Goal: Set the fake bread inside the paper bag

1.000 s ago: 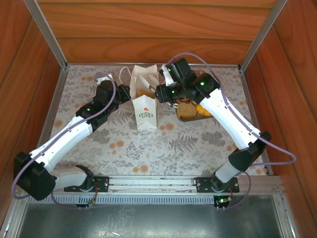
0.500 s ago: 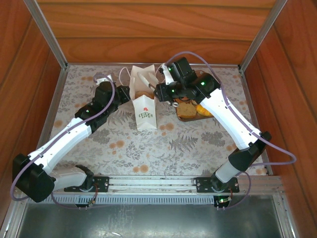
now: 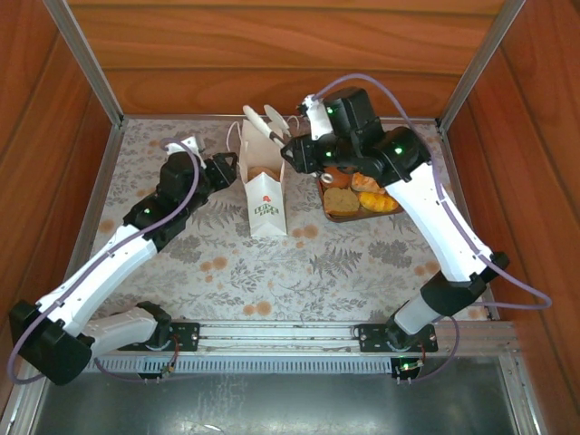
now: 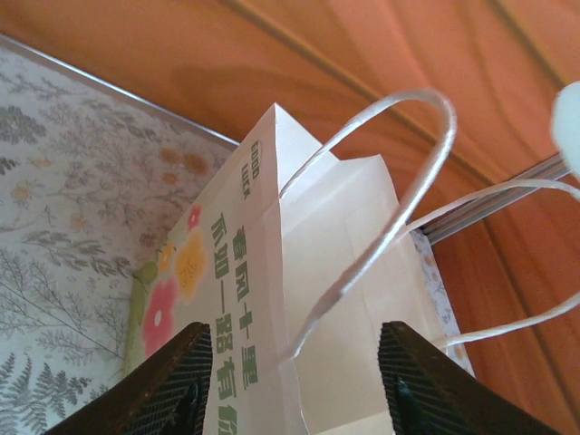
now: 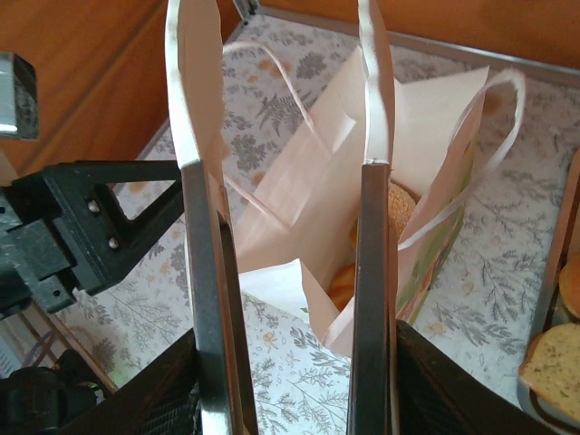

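— Two pieces of the fake bread (image 5: pixel 396 207) show inside the paper bag (image 5: pixel 299 199): a round seeded bun and something golden just below it.

— And the rest?

— On the brown tray (image 5: pixel 555 245), just right of the bag on the floral tabletop (image 3: pixel 344 263). From the top camera I make out a square slice (image 3: pixel 341 201) with orange-gold pastries (image 3: pixel 376 201) beside it.

— How does the bag stand?

— Upright, mouth open. Its red-and-green logo (image 3: pixel 265 207) faces the arms' bases, and the cord handles (image 4: pixel 412 94) loop up above the rim.

— What about the right gripper?

— The right gripper (image 5: pixel 285 54) hangs over the open mouth. It holds a pair of tongs, their long white-tipped arms spread apart with nothing between them.

— And the left?

— The left gripper (image 4: pixel 292 340) is at the bag's left side, near the top. Its dark fingers (image 4: pixel 172 385) are parted, one on either side of the bag's upper corner. Whether they touch the paper, I cannot tell from the wrist camera; from above, the gripper sits just beside the bag's wall.
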